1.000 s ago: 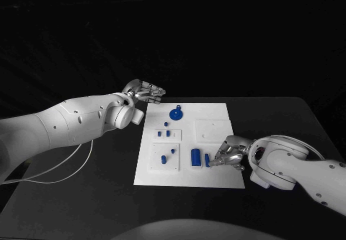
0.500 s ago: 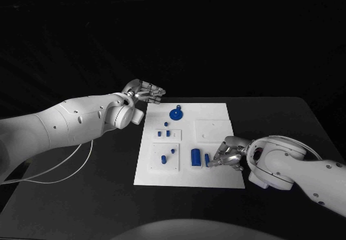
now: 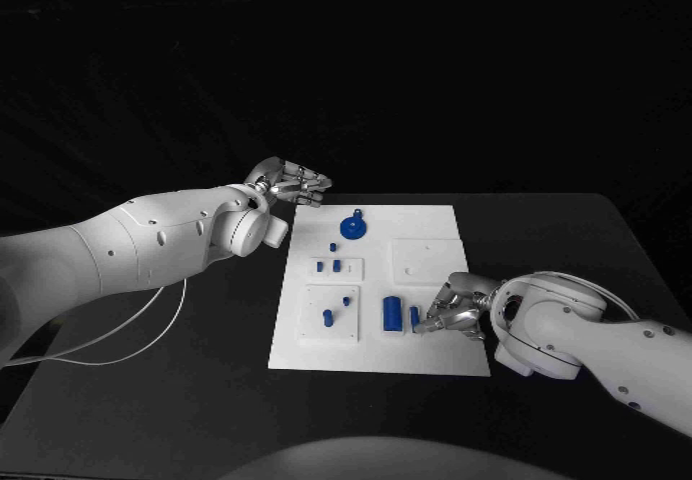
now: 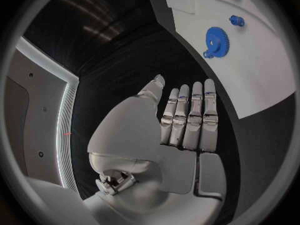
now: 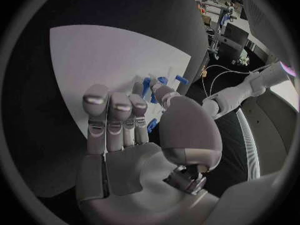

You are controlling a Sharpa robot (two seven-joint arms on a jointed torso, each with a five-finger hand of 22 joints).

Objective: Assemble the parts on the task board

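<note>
The white task board (image 3: pixel 433 355) lies in the middle of the table. On it are a blue gear (image 3: pixel 352 229), a blue cylinder (image 3: pixel 391 313), a small blue pin (image 3: pixel 415 318) and small pegs (image 3: pixel 327 266) in raised white plates. My right hand (image 3: pixel 456 308) hovers over the board's near right part, its fingertips at the small pin. In the right wrist view the pin (image 5: pixel 147 87) sits between thumb and finger of that hand (image 5: pixel 125 130), seemingly pinched. My left hand (image 3: pixel 289 184) hovers open off the board's far left corner, its fingers (image 4: pixel 187 117) straight and holding nothing, with the gear (image 4: pixel 217 41) beyond them.
Three raised white plates sit on the board: one at the left middle (image 3: pixel 336 266), one at the near left (image 3: pixel 329 312) with a blue peg (image 3: pixel 329 318), one at the right (image 3: pixel 427 260). Black table (image 3: pixel 173 400) surrounds the board. A white cable (image 3: pixel 130 330) hangs under my left arm.
My right forearm has shifted slightly towards the board while its hand stays at the small pin. The left arm and the parts have not moved.
</note>
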